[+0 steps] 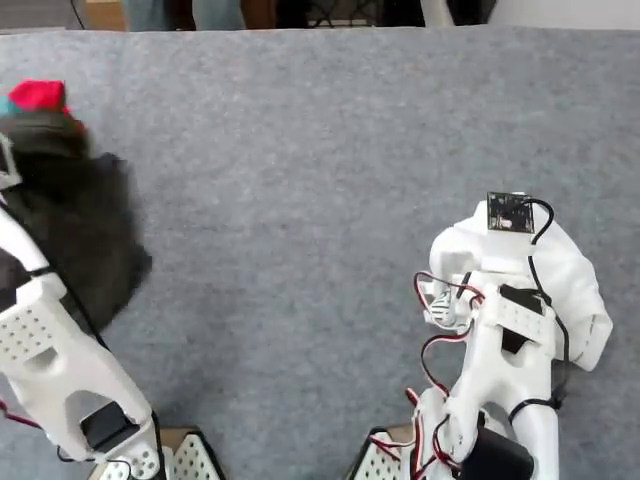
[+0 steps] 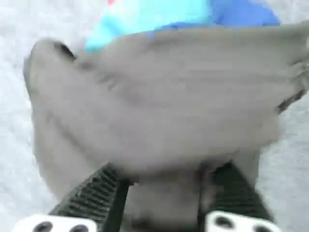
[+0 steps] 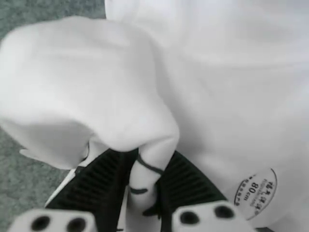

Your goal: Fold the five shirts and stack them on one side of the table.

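Grey felt table (image 1: 330, 140) is carrying both arms; at its left edge the left gripper (image 2: 161, 195) is letting go of the grey shirt (image 2: 159, 111) lying over a blue shirt (image 2: 159, 14), while at the right side the right gripper (image 3: 140, 188) is clamping tightly a fold of the white shirt (image 3: 217, 96), near its round printed stamp (image 3: 255, 187)

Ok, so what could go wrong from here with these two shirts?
1. The right gripper pinches only a thin fold of the white shirt; it could slip out mid-fold.
2. The grey shirt lies bunched at the left gripper, next to the teal shirt and blue shirt; it may land crumpled or drag them askew.
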Available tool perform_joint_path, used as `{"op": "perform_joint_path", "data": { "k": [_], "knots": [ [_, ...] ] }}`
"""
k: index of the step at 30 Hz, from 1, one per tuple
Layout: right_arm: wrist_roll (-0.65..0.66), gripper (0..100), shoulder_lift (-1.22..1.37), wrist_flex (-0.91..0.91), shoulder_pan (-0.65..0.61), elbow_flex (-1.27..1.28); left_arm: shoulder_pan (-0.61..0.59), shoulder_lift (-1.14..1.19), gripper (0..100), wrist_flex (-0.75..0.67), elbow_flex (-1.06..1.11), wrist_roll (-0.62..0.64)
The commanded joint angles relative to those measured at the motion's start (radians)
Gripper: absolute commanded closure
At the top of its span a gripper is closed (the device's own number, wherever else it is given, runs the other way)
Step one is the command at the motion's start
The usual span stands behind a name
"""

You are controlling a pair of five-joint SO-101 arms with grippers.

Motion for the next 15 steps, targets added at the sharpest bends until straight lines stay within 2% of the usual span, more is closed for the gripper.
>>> {"op": "perform_joint_path", "data": {
  "k": [1, 4, 7, 11, 15],
  "knots": [
    [0.009, 95.6, 0.004, -0.008, -0.015, 0.004, 0.007, -0.114, 65, 0.000, 0.047, 0.071],
    [0.009, 95.6, -0.001, 0.015, -0.032, -0.004, -0.015, -0.161, 65, 0.000, 0.024, 0.072],
    [0.009, 95.6, -0.001, 0.137, -0.094, -0.071, -0.073, -0.249, 65, 0.000, -0.002, 0.068],
    [0.005, 95.6, -0.001, 0.433, -0.258, -0.294, -0.150, -0.391, 65, 0.002, 0.033, 0.066],
    [0.006, 95.6, -0.001, 0.779, -0.503, -0.582, -0.205, -0.514, 65, 0.002, 0.163, 0.044]
  ]
}}
